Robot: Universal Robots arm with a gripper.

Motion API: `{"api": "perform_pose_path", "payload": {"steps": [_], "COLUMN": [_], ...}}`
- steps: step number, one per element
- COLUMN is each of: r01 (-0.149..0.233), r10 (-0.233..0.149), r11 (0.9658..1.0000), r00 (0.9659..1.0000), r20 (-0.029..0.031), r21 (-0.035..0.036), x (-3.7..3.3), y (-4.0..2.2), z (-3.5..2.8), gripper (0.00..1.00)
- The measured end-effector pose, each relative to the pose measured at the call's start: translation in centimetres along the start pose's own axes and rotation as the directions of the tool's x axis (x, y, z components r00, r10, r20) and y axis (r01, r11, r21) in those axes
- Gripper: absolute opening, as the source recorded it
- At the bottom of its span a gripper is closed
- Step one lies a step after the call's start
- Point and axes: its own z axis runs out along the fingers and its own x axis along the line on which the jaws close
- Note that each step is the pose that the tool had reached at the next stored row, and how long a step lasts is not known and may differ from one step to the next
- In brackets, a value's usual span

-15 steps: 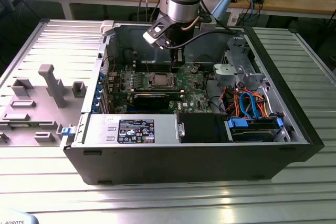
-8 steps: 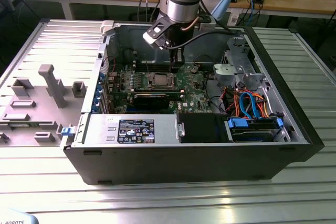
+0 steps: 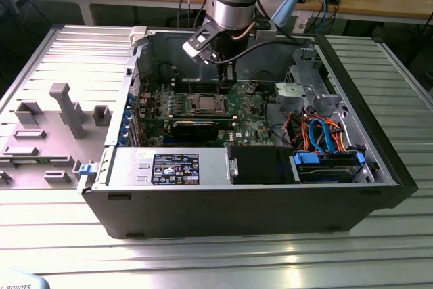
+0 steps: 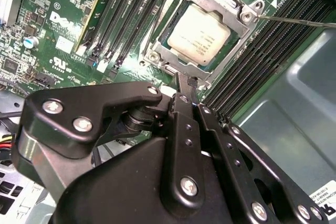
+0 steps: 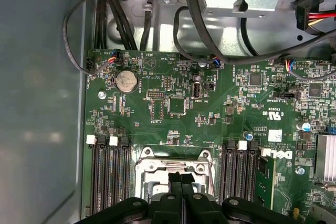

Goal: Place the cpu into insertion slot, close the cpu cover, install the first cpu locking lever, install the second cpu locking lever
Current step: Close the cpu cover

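The black end effector (image 4: 182,81), fingers pressed together and empty, hovers just beside the silvery-grey square cpu (image 4: 199,38) under its silver frame cover (image 4: 227,8).

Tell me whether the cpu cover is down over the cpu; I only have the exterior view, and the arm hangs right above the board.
Observer: In the second wrist view the cpu cover appears to lie flat around the cpu, and the chip's metal top shows through the cover's window.
Operator: And the gripper, open or shut, and where?
Observer: In both wrist views the gripper is shut, with its tips close to the cover's near edge and nothing visible between them.
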Motion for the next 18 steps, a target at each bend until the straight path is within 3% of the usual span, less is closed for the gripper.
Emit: {"api": "perform_pose_path", "payload": {"steps": [3,9,14,18], "r01": [0.000,0.000,0.000,0.000], "r10": [0.000,0.000,0.000,0.000], "r11": [1.0000,1.0000,0.9999,0.9999], "r00": [1.0000,1.0000,1.0000,1.0000], "r20": [-0.0002,-0.0001,-0.0007,-0.0008], "r21": [-0.0001,0.0006,0.0130,0.0159], "x": [0.01,0.11,0.15,0.23], "y": [-0.25,-2.16,-3.13,-4.69], "z": [0.04,0.23,0.59,1.19], "gripper": [0.11,0.11,0.11,0.11]}}
